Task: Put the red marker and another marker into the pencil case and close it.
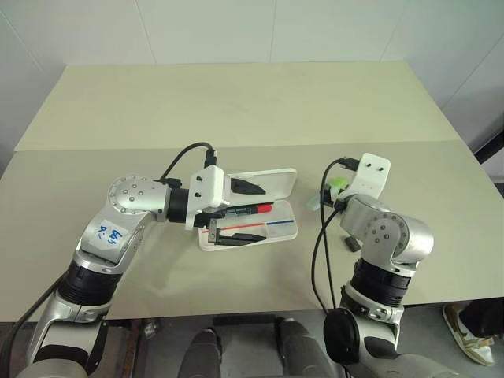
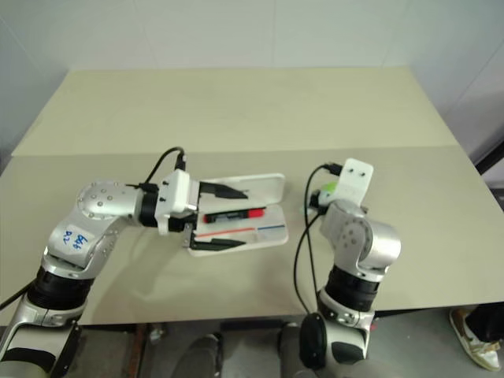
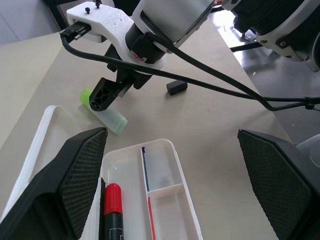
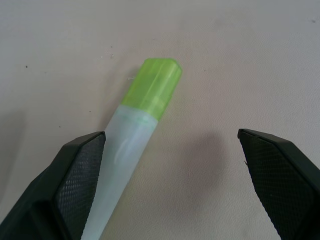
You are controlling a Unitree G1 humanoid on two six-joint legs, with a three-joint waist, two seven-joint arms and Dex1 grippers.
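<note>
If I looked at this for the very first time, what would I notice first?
Probably the open white pencil case in the middle of the table, with the red marker already lying in its tray. The left pincer hovers wide open over it. To the case's right, the right pincer hangs open above the green-capped marker lying on the table.

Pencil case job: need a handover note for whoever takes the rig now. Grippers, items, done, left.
Left gripper: open, empty, over the open flat white plastic pencil case.
Right gripper: open, empty, low over the pale mint marker with green cap, which lies on the table right of the case, partly between the fingers, not gripped.
Done: the black-barrelled red-capped marker lies in the tray.
Left: grasp the green-capped marker, put it in the tray, close the lid.
</note>
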